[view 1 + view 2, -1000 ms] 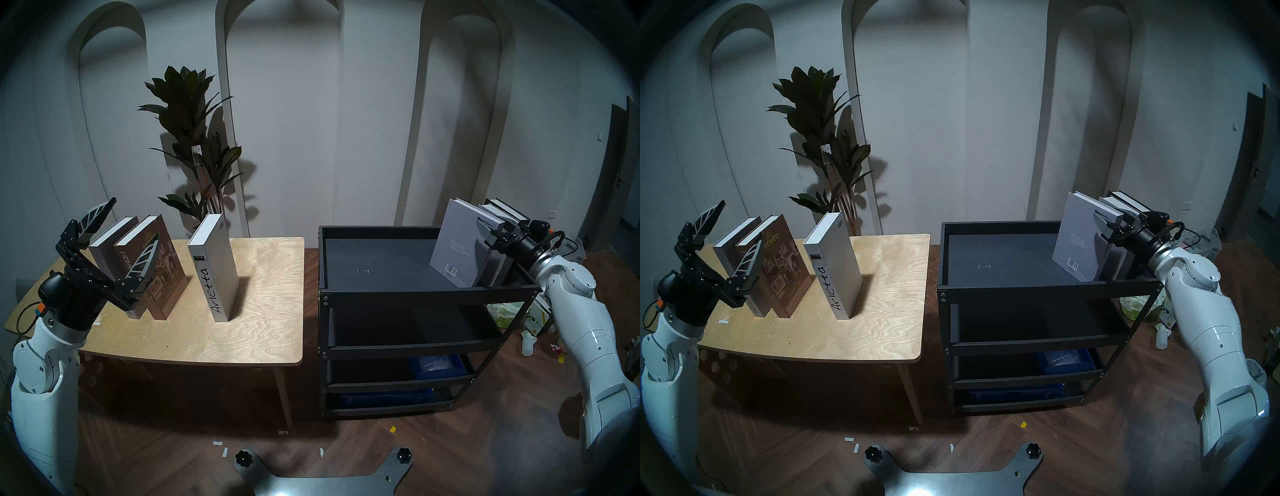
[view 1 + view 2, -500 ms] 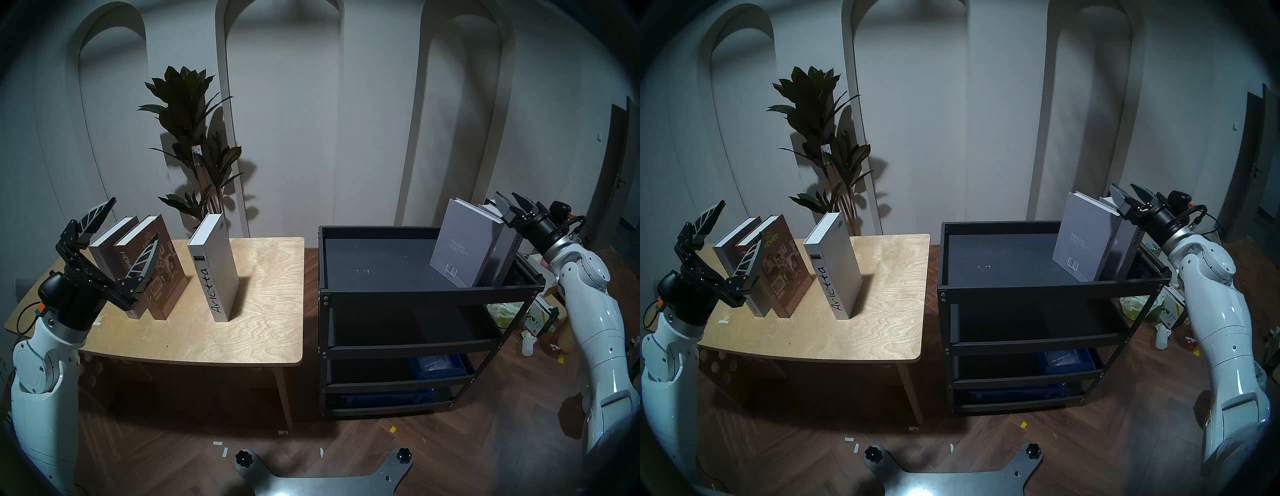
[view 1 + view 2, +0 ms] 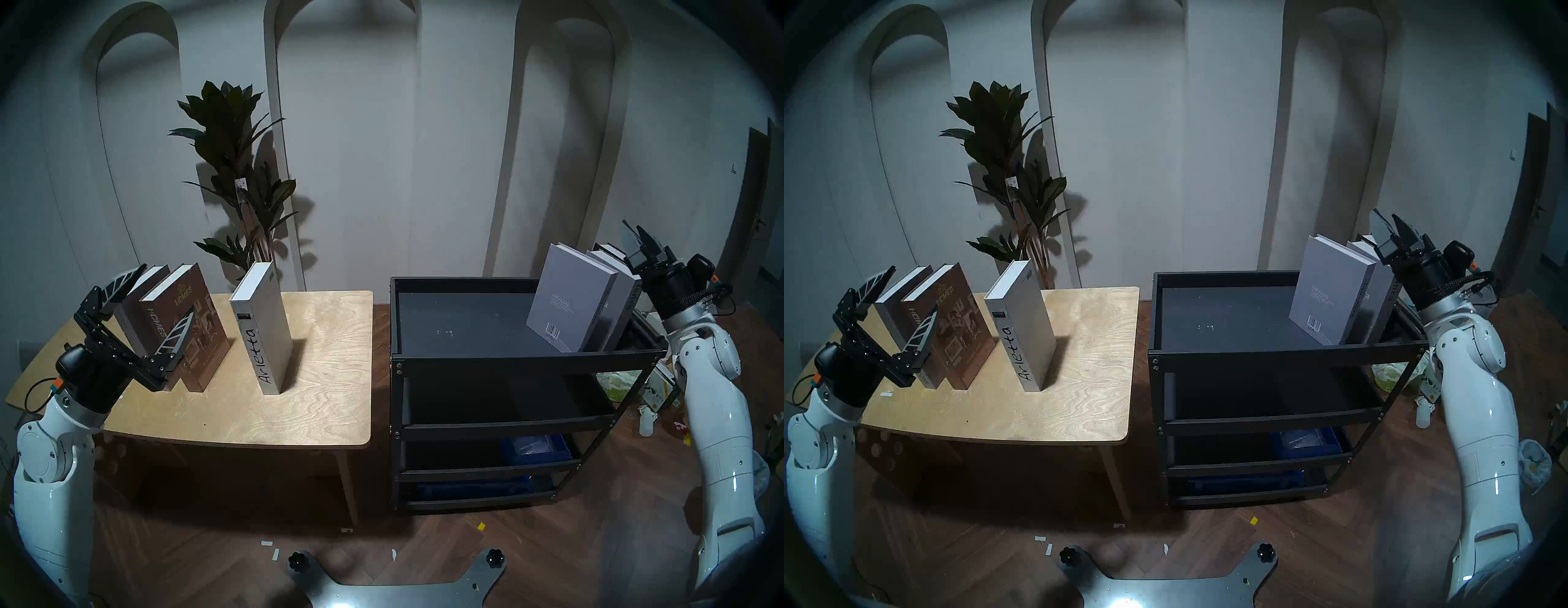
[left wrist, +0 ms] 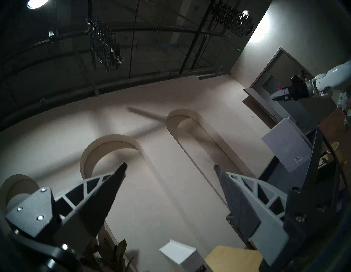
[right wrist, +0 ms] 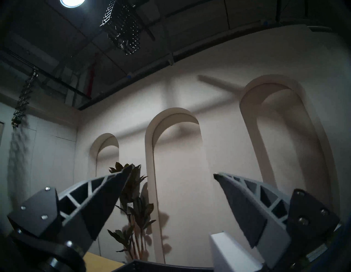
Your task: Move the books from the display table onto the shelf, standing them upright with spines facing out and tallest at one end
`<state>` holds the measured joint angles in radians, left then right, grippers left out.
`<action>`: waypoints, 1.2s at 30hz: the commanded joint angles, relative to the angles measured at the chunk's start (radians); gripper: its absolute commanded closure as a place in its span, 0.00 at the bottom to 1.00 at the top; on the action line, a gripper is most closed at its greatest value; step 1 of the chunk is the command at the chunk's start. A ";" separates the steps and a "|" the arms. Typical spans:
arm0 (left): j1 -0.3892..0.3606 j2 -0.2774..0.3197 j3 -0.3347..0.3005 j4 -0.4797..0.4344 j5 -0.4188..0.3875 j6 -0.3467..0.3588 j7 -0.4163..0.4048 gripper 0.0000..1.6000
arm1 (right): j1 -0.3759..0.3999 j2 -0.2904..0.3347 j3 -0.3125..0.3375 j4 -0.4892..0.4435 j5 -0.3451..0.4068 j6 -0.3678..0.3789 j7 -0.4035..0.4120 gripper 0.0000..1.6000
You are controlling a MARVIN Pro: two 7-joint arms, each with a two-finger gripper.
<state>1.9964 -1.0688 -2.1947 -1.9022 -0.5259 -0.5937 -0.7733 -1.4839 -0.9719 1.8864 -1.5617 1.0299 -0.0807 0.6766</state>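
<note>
three books (image 3: 581, 297) stand on shelf (image 3: 526, 356)

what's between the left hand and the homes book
Nothing visible. The open left hand sits by the grey book and HOMES, one finger in front of the grey book's top left corner, one in front of the HOMES cover; contact is unclear.

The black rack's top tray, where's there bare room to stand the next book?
The black rack's top tray is bare across its left and middle, from the left wall to the grey book with the barcode. The right end is crowded: three books lean together there, and the open right pincer hovers above them.
</note>
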 commanded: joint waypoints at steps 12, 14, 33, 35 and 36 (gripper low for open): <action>-0.114 0.107 -0.051 0.307 0.021 0.062 0.010 0.00 | -0.269 -0.204 0.017 -0.241 -0.033 -0.036 0.063 0.00; -0.135 0.115 -0.037 0.327 0.024 0.071 0.016 0.00 | -0.295 -0.222 0.018 -0.257 -0.054 -0.059 0.066 0.00; -0.325 0.207 0.122 0.484 0.019 0.156 0.163 0.00 | -0.396 -0.352 0.008 -0.290 -0.270 -0.291 -0.034 0.00; -0.357 0.215 0.142 0.514 0.021 0.159 0.184 0.00 | -0.387 -0.361 0.002 -0.285 -0.300 -0.309 -0.056 0.00; -0.362 0.219 0.150 0.521 0.022 0.161 0.195 0.00 | -0.383 -0.364 0.000 -0.283 -0.310 -0.315 -0.064 0.00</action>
<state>1.7343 -0.9053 -2.0623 -1.4117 -0.5077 -0.4381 -0.6347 -1.8802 -1.2992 1.8976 -1.8338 0.7687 -0.3437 0.6502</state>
